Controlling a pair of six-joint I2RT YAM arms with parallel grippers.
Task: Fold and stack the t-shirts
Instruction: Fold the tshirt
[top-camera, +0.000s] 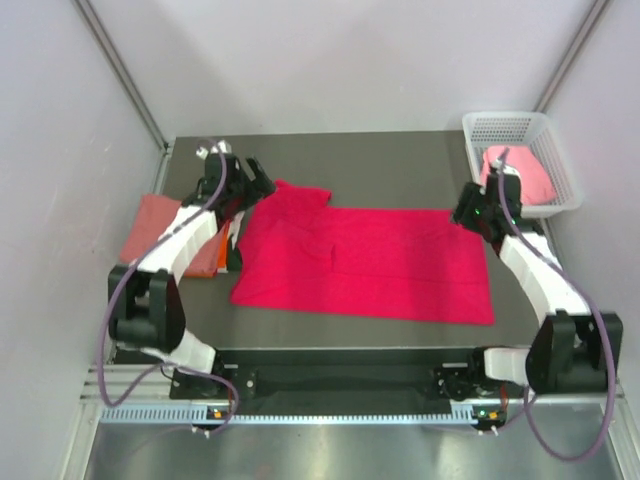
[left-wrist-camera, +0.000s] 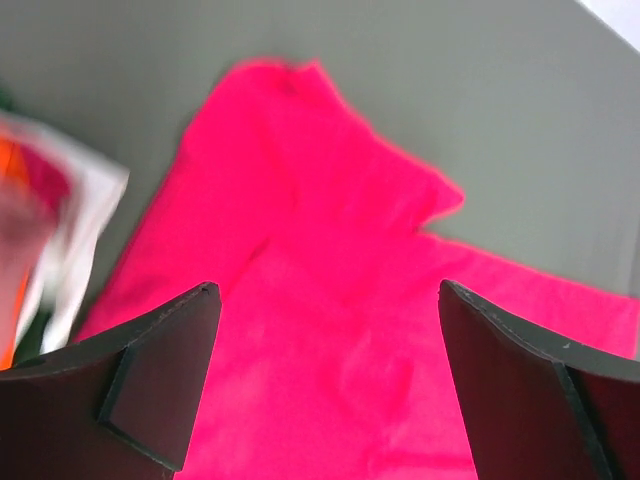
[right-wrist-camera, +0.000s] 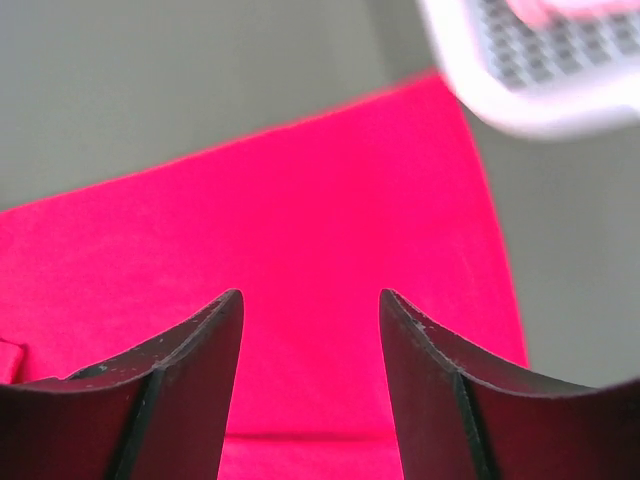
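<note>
A bright crimson-pink t-shirt (top-camera: 365, 262) lies spread flat across the middle of the dark table (top-camera: 380, 170), with one sleeve sticking out at its far left corner. My left gripper (top-camera: 258, 178) hovers open just above that sleeve corner; in the left wrist view the crimson cloth (left-wrist-camera: 330, 200) lies below my left gripper (left-wrist-camera: 328, 290), nothing between the fingers. My right gripper (top-camera: 466, 212) hangs open over the shirt's far right corner; the right wrist view shows my right gripper (right-wrist-camera: 310, 295) over red cloth (right-wrist-camera: 300, 200), gripping nothing. A folded salmon t-shirt (top-camera: 155, 230) lies at the left, an orange one (top-camera: 203, 258) under it.
A white mesh basket (top-camera: 548, 145) stands at the back right corner and holds a light pink t-shirt (top-camera: 525, 172). Its rim (right-wrist-camera: 530, 110) shows blurred just beyond the right gripper. Grey walls close in the table on both sides.
</note>
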